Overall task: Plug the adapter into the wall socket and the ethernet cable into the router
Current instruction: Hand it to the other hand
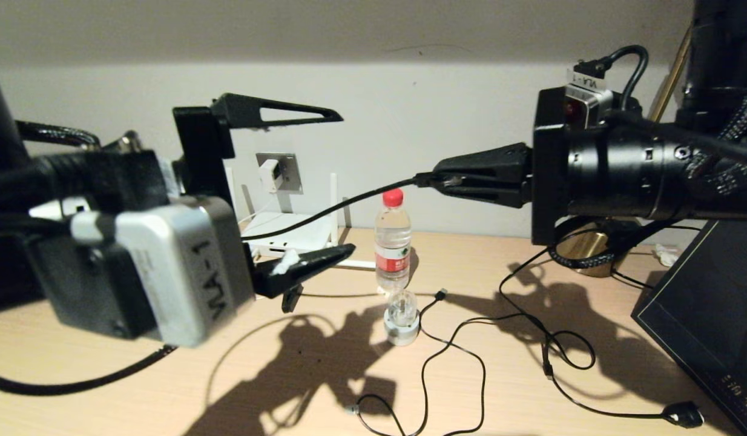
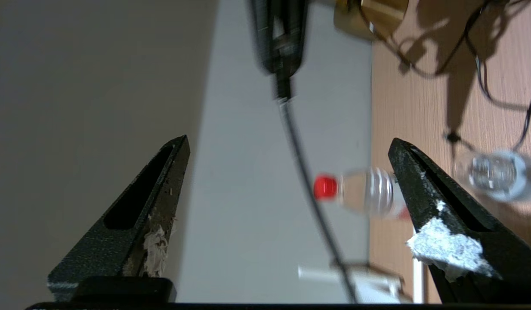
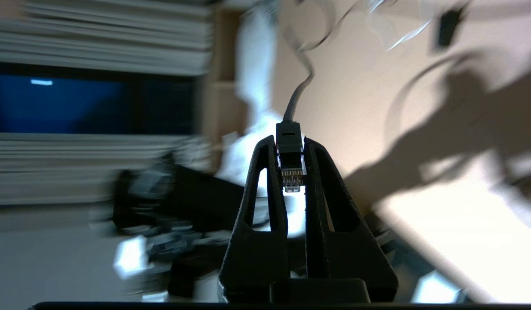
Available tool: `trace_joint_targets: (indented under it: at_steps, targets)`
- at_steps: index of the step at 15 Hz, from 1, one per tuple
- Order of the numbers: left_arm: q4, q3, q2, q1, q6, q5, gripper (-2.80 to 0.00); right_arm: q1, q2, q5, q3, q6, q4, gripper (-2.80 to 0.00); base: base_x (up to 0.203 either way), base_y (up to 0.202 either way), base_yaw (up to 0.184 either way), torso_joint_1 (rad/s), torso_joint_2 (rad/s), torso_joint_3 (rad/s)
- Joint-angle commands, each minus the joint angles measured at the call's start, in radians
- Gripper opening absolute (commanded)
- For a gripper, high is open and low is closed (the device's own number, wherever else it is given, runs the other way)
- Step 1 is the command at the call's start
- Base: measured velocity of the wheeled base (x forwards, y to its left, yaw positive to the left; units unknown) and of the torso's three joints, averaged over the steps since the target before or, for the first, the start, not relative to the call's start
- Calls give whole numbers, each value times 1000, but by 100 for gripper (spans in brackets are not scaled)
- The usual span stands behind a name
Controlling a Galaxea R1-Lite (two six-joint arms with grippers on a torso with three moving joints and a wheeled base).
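Adapter [image 1: 270, 175] sat in wall socket [image 1: 281, 172], upper left of centre. Right gripper [image 1: 437, 180] clamped ethernet cable [image 1: 331, 211] by its connector; left gripper [image 1: 340, 181] gaped wide, empty. Risk: taut cable could snag the left gripper's fingers or misalign at router [image 1: 289, 233].

Head view: looking forward and down over surface [image 1: 325, 363] toward wall. Wrist views: close behind each tool, rolled sideways; bottle [image 1: 392, 242] shared between head and left wrist views.
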Motion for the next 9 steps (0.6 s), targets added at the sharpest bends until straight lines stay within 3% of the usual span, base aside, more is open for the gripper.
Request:
trace_joint_targets:
  at_steps: [1,4,6,9]
  targets:
    - [-40,29,29,-45,24,-4,0,-58,-40,122,-9,134,2,-280,0,0,0,0,0,0]
    - [-88,98,7,-59,45,-15,0,-60,12,187,-45,169,3,-280,0,0,0,0,0,0]
    - [-155,124,12,-49,46,-113,0,-59,55,242,-94,260,3,-280,0,0,0,0,0,0]
    - [-241,100,82,6,44,-221,0,-59,63,314,-99,271,3,-280,0,0,0,0,0,0]
